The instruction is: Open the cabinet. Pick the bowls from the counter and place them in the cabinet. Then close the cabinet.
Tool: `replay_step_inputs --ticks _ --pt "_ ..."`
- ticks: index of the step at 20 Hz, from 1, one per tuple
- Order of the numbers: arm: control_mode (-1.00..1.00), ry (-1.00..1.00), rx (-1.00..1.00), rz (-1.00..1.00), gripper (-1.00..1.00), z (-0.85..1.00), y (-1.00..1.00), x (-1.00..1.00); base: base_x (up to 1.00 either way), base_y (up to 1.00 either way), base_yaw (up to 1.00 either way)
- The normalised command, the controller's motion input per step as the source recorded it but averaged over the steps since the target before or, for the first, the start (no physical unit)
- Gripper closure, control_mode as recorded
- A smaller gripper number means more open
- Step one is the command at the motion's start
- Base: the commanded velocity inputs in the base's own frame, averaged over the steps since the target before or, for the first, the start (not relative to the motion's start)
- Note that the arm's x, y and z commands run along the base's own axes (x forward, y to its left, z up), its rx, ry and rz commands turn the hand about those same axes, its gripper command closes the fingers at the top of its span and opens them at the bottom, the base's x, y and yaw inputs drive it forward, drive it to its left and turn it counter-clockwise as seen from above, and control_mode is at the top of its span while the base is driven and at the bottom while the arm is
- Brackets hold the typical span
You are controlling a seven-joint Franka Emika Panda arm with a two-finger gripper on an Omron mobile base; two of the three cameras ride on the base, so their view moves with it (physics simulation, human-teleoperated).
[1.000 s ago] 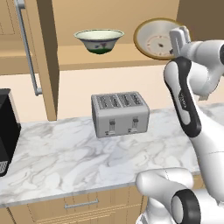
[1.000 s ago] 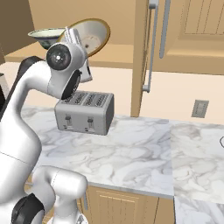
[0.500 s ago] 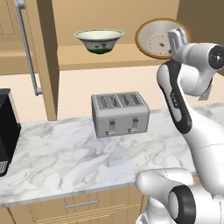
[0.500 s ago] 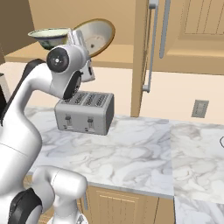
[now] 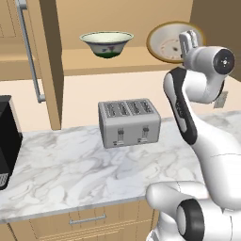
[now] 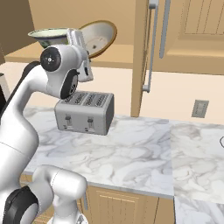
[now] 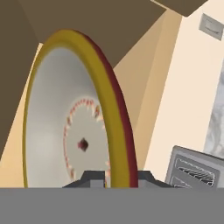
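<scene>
Basically gripper (image 7: 116, 174) pinches the brown-rimmed bowl (image 5: 170, 43) by its rim, on edge (upper right), above the cabinet (image 5: 141, 59) shelf.

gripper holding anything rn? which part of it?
Yes: the gripper holds the brown-rimmed bowl by its rim, one of its fingers on each side of the edge. The bowl stands tilted on edge in the cabinet.

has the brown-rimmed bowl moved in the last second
Yes. In the left base view the brown-rimmed bowl, gripped on edge by the gripper, has edged right along the shelf away from the cream bowl.
</scene>
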Motion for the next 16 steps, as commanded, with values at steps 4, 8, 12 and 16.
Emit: replay_step_inputs --ticks 4,8,12,16 --pt "-1.0 0.0 0.08 0.0 1.0 -0.1 -0.39 0.0 0.0 0.0 0.0" --pt "-1.0 0.0 0.0 0.0 1.0 -0.19 -0.1 0.2 0.0 0.0 0.0" --pt "-1.0 0.0 0.0 0.0 1.0 -0.16 0.0 0.43 0.0 0.0 0.0" --pt "-1.0 -0.07 -0.06 -0.02 1.0 -0.02 0.14 0.49 0.0 0.0 0.0"
